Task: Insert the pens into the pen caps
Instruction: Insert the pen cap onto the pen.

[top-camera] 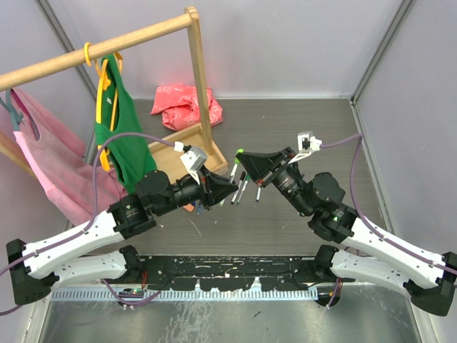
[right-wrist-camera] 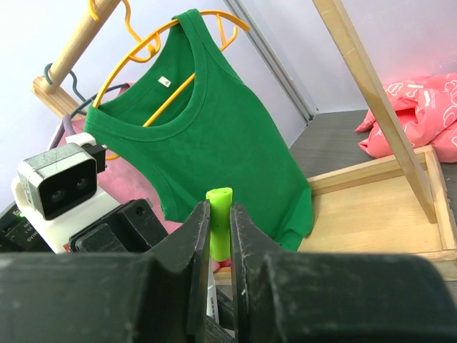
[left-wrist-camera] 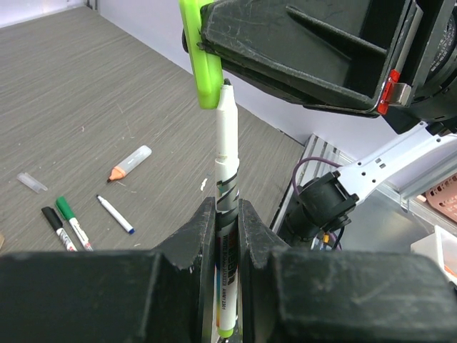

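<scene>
My left gripper [left-wrist-camera: 227, 209] is shut on a white pen [left-wrist-camera: 226, 153] with a lime-green rear end and holds it up in the air. My right gripper [right-wrist-camera: 219, 214] is shut on a lime-green pen cap [right-wrist-camera: 219, 196]. In the left wrist view the pen's dark tip meets the lower end of the cap [left-wrist-camera: 202, 61]. In the top view both grippers, left [top-camera: 230, 187] and right [top-camera: 243, 158], meet above the table's middle. Loose pens lie on the table: an orange-tipped one [left-wrist-camera: 128, 163], a blue-tipped one [left-wrist-camera: 116, 214], a green-capped one [left-wrist-camera: 71, 220] and a black-capped one [left-wrist-camera: 56, 227].
A clear cap [left-wrist-camera: 31, 181] lies near the loose pens. A wooden rack with a tray base [top-camera: 178, 141] stands behind the left gripper, with a green shirt [top-camera: 118, 121] and a pink garment [top-camera: 43, 153] on hangers. A pink bag [top-camera: 184, 102] lies at the back.
</scene>
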`<state>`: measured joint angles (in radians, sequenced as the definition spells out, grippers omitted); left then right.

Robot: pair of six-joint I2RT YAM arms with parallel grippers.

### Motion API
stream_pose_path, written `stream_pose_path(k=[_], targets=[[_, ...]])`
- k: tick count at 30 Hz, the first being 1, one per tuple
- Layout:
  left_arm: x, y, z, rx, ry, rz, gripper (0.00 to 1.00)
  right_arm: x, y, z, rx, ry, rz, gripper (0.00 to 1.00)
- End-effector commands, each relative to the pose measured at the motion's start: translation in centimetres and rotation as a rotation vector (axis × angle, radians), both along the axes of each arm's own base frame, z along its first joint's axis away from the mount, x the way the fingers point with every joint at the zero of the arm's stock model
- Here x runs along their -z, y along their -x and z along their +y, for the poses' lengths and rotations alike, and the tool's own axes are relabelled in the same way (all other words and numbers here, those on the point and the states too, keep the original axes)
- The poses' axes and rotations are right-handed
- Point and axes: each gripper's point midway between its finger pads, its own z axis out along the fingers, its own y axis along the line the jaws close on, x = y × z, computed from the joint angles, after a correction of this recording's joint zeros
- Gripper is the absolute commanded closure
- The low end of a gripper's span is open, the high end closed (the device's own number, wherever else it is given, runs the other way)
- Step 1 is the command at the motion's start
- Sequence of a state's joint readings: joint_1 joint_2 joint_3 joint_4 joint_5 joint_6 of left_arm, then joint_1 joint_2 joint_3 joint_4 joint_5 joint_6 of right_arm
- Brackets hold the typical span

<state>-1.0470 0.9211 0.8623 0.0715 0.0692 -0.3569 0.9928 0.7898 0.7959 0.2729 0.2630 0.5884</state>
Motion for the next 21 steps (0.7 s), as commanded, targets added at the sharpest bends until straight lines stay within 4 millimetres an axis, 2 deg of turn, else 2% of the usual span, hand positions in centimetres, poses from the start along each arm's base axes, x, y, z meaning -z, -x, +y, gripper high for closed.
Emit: stream_pose_path(k=[1,12,21], targets=[[-4.0,0.0,0.4,-0.01,0.101,-0.066,1.0,-2.4,0.5,-0.8,-0.001,-0.085,-0.036,1.0],[-3.7,0.1,0.3,-0.003,0.098,-0.058,1.0,-4.8,0.2,-2.1,0.057,-0.123,-0.087,1.0],[-3.7,0.2,0.1,0.007,0.096,-0.055,1.0,-4.6,0.4,-1.2,0.021,-0.11,-0.087,1.0]])
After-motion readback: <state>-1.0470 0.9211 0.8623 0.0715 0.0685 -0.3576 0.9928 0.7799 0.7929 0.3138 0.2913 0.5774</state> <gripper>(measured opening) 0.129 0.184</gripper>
